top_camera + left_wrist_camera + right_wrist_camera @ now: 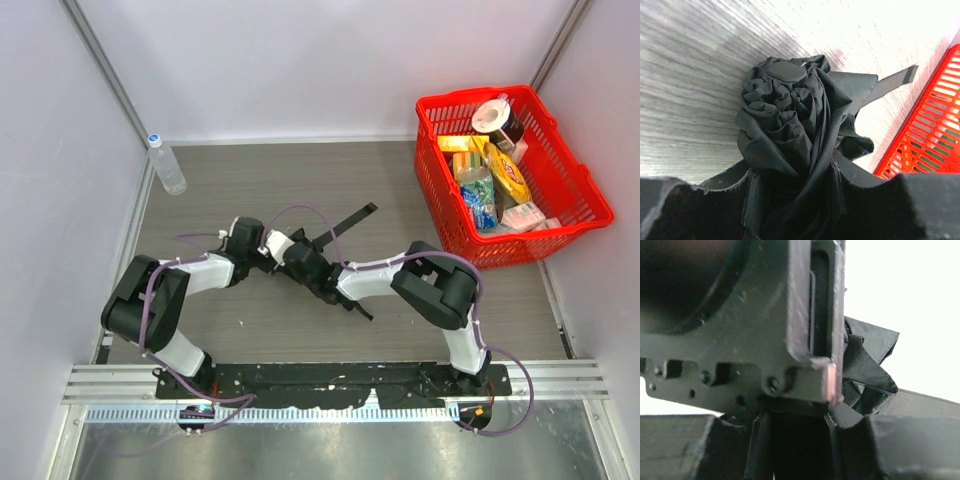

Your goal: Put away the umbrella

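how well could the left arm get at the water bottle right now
Probably not yet. The left fingers are clamped on the bundled umbrella mid-table, so they are busy. The water bottle stands upright at the far left corner, and nothing stands in between, so the way itself looks free.

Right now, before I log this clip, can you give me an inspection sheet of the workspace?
Surface: grey wood-grain table, no spills seen.
Job's things: black fabric umbrella, bundled, strap sticking out, between both grippers.
Clutter: clear plastic bottle far left; red plastic basket of groceries far right.
Grippers: left gripper shut on the umbrella; right gripper at it, grip unclear.
Cables: purple cables loop loosely beside the grippers.
Surroundings: white walls.
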